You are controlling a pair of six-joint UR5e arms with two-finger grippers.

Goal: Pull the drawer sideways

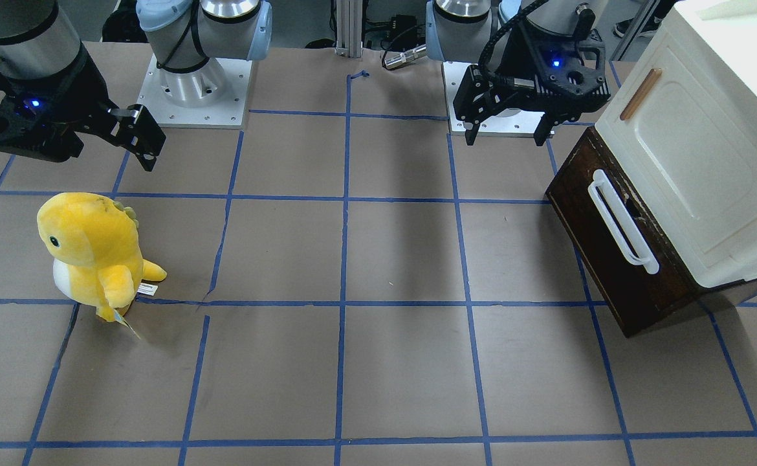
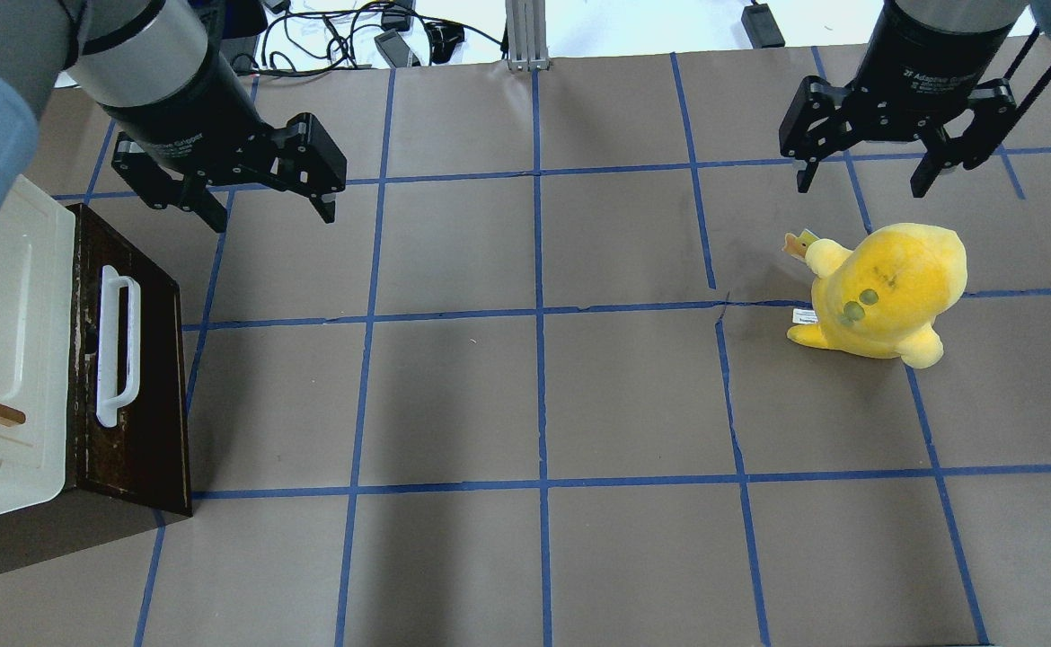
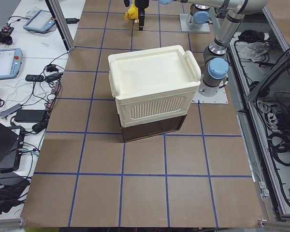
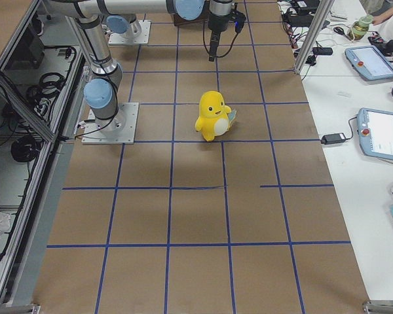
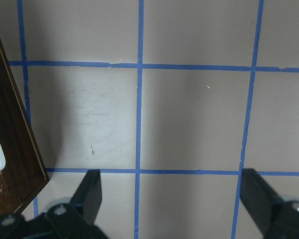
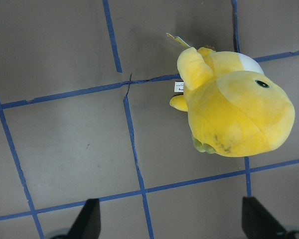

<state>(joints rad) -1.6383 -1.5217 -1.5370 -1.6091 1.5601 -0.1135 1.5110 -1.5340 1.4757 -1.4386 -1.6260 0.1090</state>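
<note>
my left end effector (image 2: 274,218) hangs wide open and empty, fingers pointing down over bare desk (image 2: 534,404). it is a little to the right of the drawer (image 2: 153,377) and not touching it. i judge it waits there because the handle (image 2: 117,346) is the next thing to reach, and spread jaws are ready to straddle that long white bar. my right end effector (image 2: 860,189) is also fully spread with nothing in it. it is well apart on the right side, up near the yellow plush toy (image 2: 885,288), and seems to have no part in this job. the drawer sits at the left edge of the desk under the cream cabinet (image 2: 4,296), its dark front facing the middle. it looks pushed in. no interior shows, so i cannot tell what it holds.
</note>
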